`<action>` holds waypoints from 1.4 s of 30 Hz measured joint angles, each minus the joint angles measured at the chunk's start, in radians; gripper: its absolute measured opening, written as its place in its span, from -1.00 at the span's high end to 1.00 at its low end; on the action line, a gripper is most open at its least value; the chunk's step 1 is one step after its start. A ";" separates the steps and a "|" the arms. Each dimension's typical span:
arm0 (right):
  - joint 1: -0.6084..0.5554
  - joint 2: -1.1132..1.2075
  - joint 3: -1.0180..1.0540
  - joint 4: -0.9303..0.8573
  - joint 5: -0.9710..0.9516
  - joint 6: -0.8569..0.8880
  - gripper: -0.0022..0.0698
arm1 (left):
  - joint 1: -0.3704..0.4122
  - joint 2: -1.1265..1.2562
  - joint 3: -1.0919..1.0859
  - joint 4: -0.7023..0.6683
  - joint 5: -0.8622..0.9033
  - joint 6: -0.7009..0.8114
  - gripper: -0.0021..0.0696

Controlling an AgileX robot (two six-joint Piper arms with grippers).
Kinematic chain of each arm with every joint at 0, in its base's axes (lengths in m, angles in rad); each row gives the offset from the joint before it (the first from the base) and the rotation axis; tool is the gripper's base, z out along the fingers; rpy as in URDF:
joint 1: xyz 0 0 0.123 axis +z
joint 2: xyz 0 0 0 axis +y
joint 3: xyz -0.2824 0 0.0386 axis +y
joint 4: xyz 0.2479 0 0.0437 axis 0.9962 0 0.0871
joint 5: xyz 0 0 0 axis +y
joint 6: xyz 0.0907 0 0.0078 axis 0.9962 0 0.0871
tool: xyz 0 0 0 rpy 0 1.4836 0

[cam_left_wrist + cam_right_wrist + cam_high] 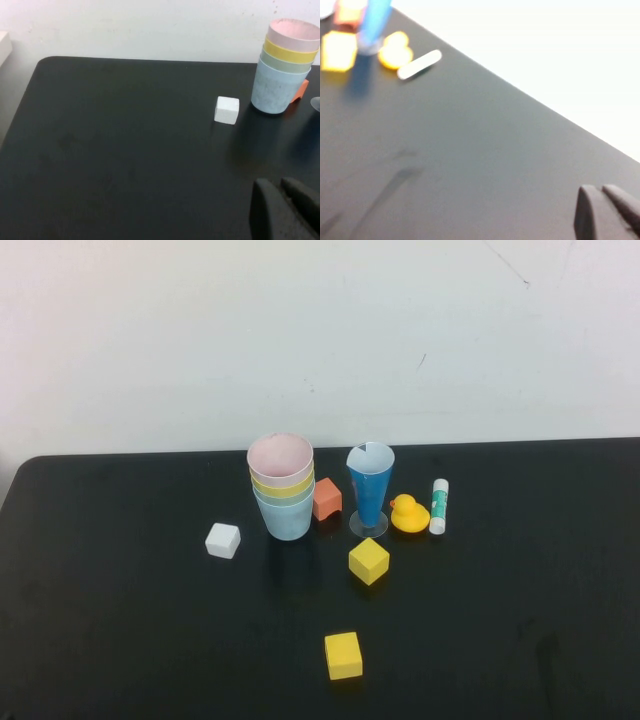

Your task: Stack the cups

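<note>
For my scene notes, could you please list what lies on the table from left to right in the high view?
White cube → stack of four plastic cups → orange block → blue cone glass → yellow rubber duck → white glue stick. Both grippers are outside this view.

Four cups [282, 498] were counted, nested into one stack just left of the frame's centre: pale pink, yellow, pale green and light blue. One blue cone glass [370, 490] was seen. Two yellow cubes [368, 561] were counted, together with one white cube [223, 540], one orange block [327, 500], one rubber duck [408, 514] and one glue stick [439, 506].
</note>
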 joint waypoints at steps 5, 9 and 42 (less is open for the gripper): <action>-0.111 -0.149 0.184 0.009 -0.191 0.010 0.94 | 0.000 0.000 0.000 0.000 0.000 0.000 0.94; -0.134 -0.195 0.326 0.011 -0.330 0.010 0.94 | 0.000 0.000 0.000 0.000 0.000 0.000 0.94; -0.195 -0.199 0.347 0.071 -0.244 0.171 0.94 | 0.000 0.000 0.000 0.000 0.000 -0.002 0.95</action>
